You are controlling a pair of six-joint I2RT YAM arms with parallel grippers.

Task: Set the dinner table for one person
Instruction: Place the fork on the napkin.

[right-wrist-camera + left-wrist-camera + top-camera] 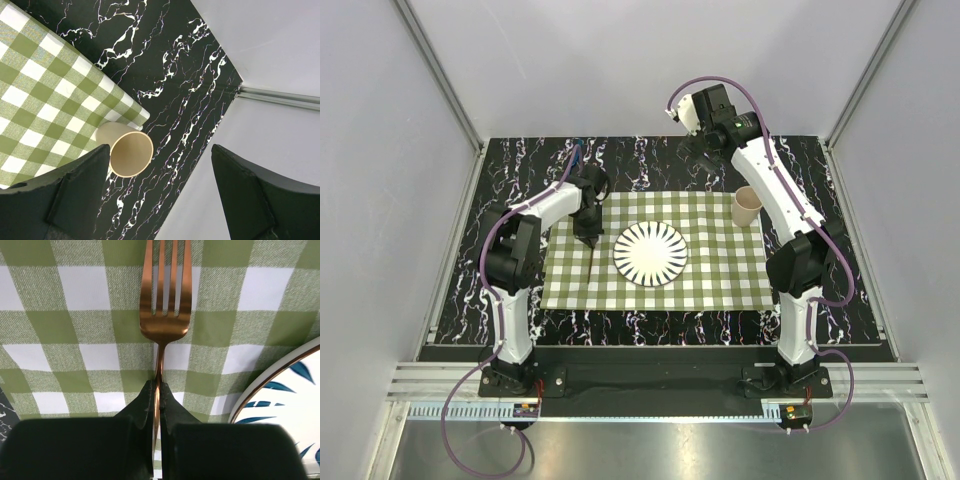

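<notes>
The black marble dinner table (650,160) carries a green-and-white checked cloth (720,270). A white plate with dark radial stripes (650,253) lies at the cloth's middle. My left gripper (589,240) is shut on the handle of a copper fork (165,300), just left of the plate (295,390); the fork (593,262) lies flat along the cloth. A beige cup (747,206) stands upright on the cloth's far right corner. My right gripper (705,150) is open and empty, raised above the table behind the cup (127,152).
Grey walls with metal rails enclose the table on three sides. Bare marble table (175,75) runs along the back and both sides of the cloth (45,95).
</notes>
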